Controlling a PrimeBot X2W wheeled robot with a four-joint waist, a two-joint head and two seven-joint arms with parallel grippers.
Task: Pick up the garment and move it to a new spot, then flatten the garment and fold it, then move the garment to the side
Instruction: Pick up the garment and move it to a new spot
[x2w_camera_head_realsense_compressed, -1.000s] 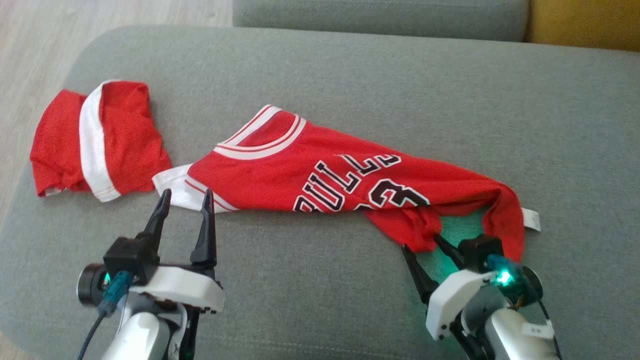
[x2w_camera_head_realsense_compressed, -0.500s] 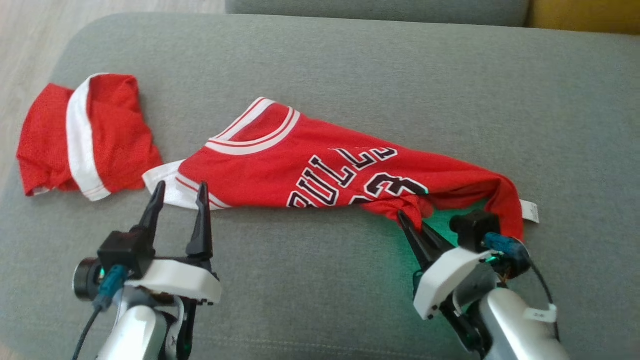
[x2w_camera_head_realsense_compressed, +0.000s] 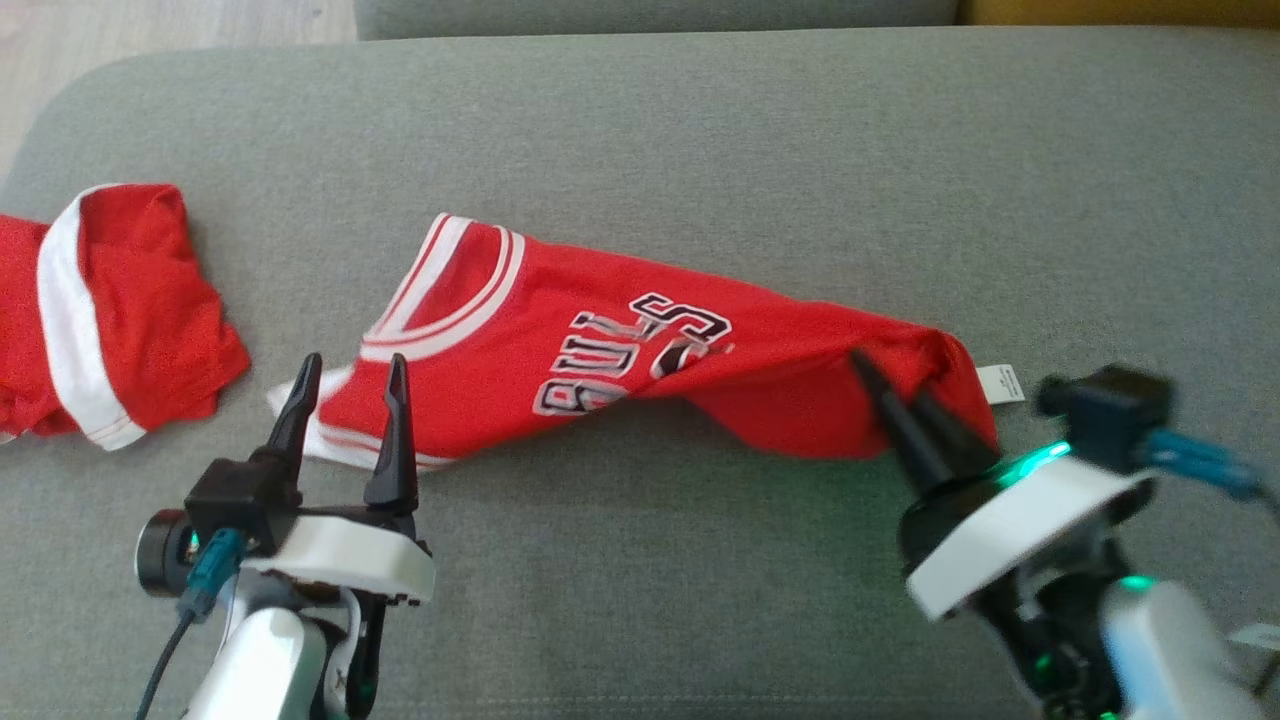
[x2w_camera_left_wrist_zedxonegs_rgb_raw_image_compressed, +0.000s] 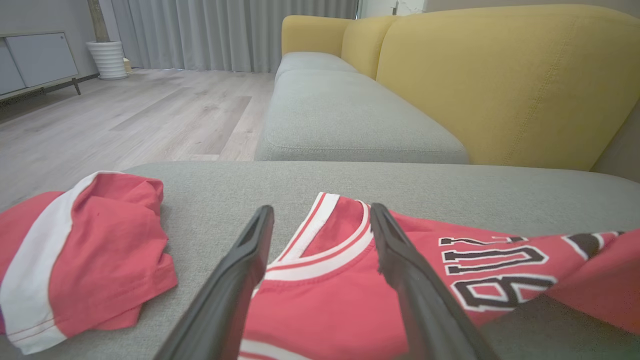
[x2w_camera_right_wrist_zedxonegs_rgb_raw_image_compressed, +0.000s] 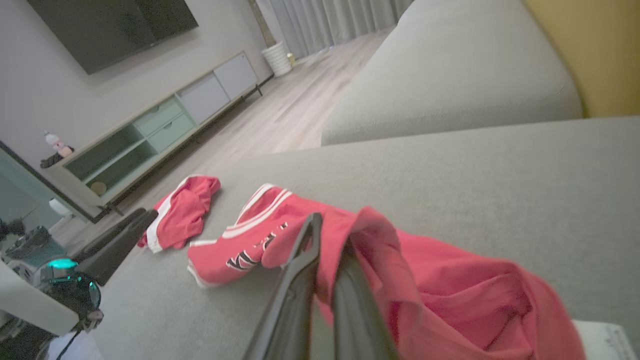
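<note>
So the red jersey lies stretched out left to right across the middle of the grey sofa cushion, collar end on the left, hem end on the right. White trim round the neck, black and white lettering across the chest, partly creased so you can't read all of it.

The right gripper is clamped tight on the hem end, fingers pressed together with a fold of red fabric pinched between them. In the right wrist view the cloth drapes over and around the fingertips and looks lifted off the cushion there, while the rest of the jersey trails away to the left and lies flat. A small white tag sticks out of the hem just right of the grip. That arm is blurry in the head view.

The left gripper is spread wide and holds nothing. It sits at the near left end of the jersey, tips over the white-edged armhole. From the left wrist view the two fingers frame the neckline, one on each side. Can't tell if the tips actually touch the cloth or just hang above it.

Off to the far left of the cushion there's a second red garment with a broad white band, crumpled, clearly apart from the jersey. A yellow backrest rises at the far right, with wood floor off the left edge.
</note>
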